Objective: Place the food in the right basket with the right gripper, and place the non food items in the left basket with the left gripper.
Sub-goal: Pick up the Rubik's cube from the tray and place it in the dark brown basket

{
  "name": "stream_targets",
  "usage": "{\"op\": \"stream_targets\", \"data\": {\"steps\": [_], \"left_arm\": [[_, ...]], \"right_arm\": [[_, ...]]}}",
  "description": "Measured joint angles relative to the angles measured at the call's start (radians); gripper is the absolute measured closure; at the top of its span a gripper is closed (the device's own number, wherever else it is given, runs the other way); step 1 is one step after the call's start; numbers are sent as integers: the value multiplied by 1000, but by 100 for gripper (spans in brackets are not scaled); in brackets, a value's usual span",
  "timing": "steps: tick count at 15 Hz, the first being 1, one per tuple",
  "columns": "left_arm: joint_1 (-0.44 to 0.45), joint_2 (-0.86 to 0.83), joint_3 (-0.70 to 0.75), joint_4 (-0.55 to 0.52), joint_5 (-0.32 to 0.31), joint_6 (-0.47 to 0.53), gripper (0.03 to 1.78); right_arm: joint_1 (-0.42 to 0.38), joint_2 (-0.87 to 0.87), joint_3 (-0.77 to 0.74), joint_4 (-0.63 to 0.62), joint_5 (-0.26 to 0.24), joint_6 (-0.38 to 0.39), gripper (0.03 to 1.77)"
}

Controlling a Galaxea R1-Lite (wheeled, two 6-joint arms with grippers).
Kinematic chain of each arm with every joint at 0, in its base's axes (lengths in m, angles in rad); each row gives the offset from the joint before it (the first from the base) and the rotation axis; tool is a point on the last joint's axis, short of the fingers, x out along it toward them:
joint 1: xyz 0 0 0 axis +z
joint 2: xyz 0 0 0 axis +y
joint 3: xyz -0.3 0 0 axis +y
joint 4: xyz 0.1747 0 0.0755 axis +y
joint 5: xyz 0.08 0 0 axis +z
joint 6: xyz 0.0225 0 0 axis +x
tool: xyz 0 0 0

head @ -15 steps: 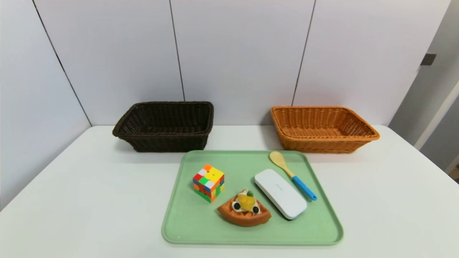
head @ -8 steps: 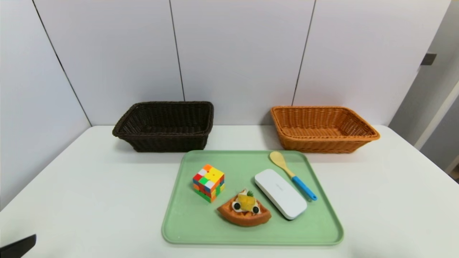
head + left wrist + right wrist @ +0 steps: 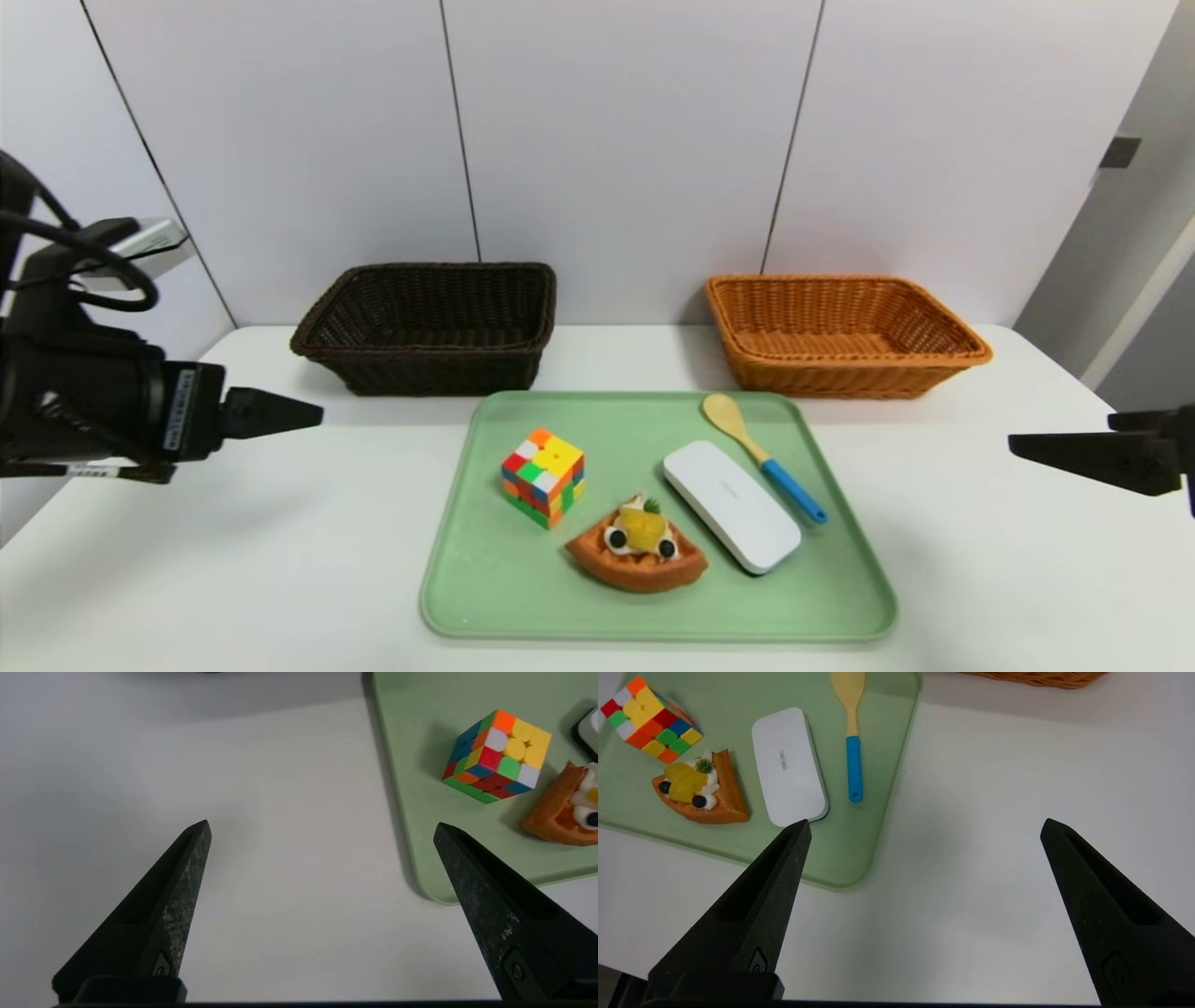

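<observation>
Left claw (image 3: 322, 821) spread wide, nothing between tips, over counter (image 3: 308, 579) left of green tray (image 3: 523, 616). Right claw (image 3: 927, 820) likewise spread and unladen, over counter right of tray. On tray, nearer part: waffle wedge (image 3: 635, 565) with cream and fruit, bound for right basket. Just beside: puzzle cube (image 3: 543, 476) on one side, white case (image 3: 733, 509) on the other. Beyond case: wooden spoon (image 3: 789, 490), blue handle nearest. Farthest: dark brown basket (image 3: 439, 373) left, orange-tan basket (image 3: 831, 378) right, both empty. Nothing sorted; all four items left to place.
</observation>
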Motion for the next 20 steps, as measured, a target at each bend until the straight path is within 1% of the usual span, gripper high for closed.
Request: {"op": "stream_targets", "data": {"steps": [2,4,6,11,17,20], "left_arm": [[-97,90,-68,24,9,-78,12],[-174,157,-109,30,42,-112,12],[-243,211,-156,41,68,-164,12],[-351,296,-230,57,74,-213,12],[-429,371,-287,58,73,-245,12],[-450,399,-307,58,74,-261,12]], "right_arm": [[61,85,-45,3,4,10,10],[121,153,-84,4,4,39,10],[154,205,-112,2,3,66,10],[170,273,-128,0,3,105,10],[171,282,-128,2,3,109,10],[171,280,-130,1,3,111,10]]}}
